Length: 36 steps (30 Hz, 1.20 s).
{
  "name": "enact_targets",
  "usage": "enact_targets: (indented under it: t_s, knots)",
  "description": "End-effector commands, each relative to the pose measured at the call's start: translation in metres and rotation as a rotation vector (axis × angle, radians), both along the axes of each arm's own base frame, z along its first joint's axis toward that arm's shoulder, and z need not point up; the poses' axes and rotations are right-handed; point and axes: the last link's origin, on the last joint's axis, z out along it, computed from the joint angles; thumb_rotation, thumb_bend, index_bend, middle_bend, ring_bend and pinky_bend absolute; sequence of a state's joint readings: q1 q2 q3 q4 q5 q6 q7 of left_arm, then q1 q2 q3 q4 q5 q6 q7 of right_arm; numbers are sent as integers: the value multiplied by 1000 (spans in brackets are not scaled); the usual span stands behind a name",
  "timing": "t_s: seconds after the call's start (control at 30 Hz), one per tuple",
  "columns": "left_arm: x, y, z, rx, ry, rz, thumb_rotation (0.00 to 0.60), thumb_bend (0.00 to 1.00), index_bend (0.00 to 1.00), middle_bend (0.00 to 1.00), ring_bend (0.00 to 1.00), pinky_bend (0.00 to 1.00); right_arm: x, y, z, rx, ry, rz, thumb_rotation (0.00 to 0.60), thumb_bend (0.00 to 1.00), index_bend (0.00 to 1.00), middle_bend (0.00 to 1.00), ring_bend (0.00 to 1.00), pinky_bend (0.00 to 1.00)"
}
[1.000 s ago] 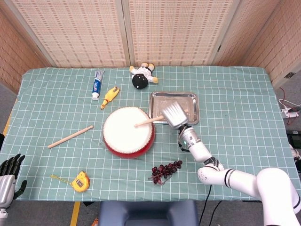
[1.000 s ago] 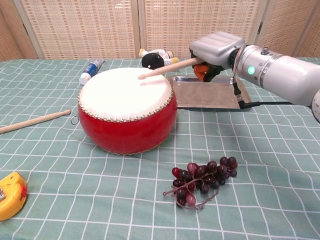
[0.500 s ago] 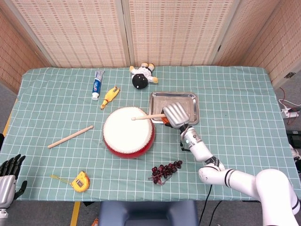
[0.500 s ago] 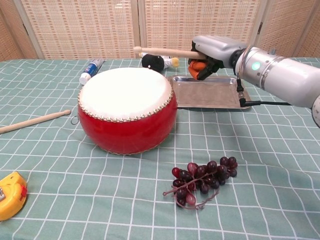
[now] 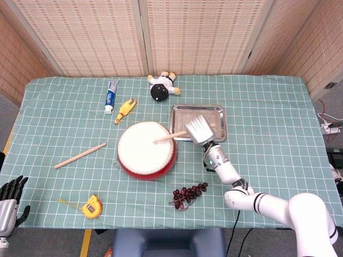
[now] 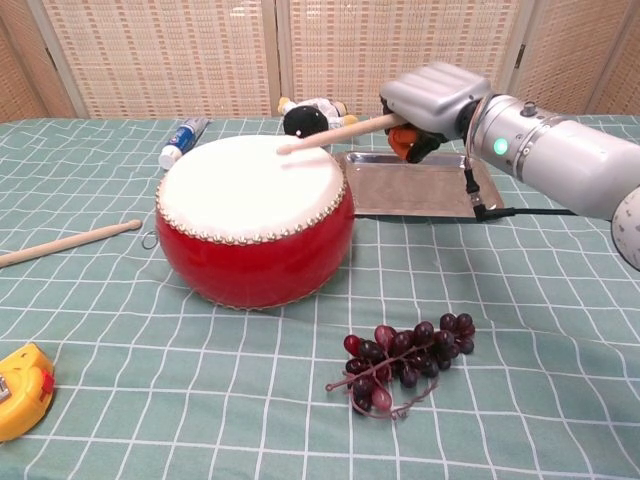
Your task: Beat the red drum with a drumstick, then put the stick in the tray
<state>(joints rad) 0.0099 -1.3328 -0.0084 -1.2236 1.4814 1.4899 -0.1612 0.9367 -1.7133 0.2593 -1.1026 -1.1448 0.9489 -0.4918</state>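
While the drumstick (image 6: 335, 132) slants down with its tip at the white skin of the red drum (image 6: 255, 225), the right hand (image 6: 432, 105) grips its butt. Beneath sits the tray (image 6: 420, 190). Far off, the left hand (image 5: 9, 201) hangs idle at the table's near corner, fingers apart, holding nothing.

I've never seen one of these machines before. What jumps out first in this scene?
The big red drum with its white skin sits mid-table and draws the eye first. Over it, the robot's right hand holds a wooden drumstick slanting down, its tip at the drumhead. Beneath the hand lies a shiny metal tray, and a bunch of dark grapes rests on the green checked cloth in front of the drum.
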Motion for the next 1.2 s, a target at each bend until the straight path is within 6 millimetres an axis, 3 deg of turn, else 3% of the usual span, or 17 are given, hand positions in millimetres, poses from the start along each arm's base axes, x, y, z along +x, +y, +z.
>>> enact_targets:
  t_s: [0.03, 0.3, 0.43, 0.6, 0.9, 1.0, 1.2]
  knots:
    - [1, 1, 0, -1, 0, -2, 600, 369, 0, 0, 0, 0, -20, -8, 26, 20, -327, -138, 600, 723, 1000, 1000, 1000, 1000]
    - [4, 1, 0, -1, 7, -7, 600, 369, 0, 0, 0, 0, -64, -20, 22, 51, -277, -306, 600, 632, 1000, 1000, 1000, 1000]
    - [5, 1, 0, -2, 10, -5, 600, 369, 0, 0, 0, 0, -76, -29, 13, 67, -244, -359, 600, 583, 1000, 999, 997, 1000]
    - [6, 1, 1, -3, 15, -1, 600, 369, 0, 0, 0, 0, -82, -37, -2, 94, -228, -393, 600, 514, 976, 920, 888, 974]
    - [7, 2, 1, -7, 19, 5, 600, 369, 0, 0, 0, 0, -80, -50, -19, 109, -258, -441, 600, 380, 679, 597, 509, 560]
    - [6, 1, 2, -2, 18, 9, 600, 369, 0, 0, 0, 0, -79, -54, -22, 107, -296, -458, 600, 262, 559, 483, 374, 356]
    - [4, 0, 2, -4, 20, 17, 600, 369, 0, 0, 0, 0, -81, -60, -17, 101, -379, -493, 600, 195, 439, 380, 270, 287]
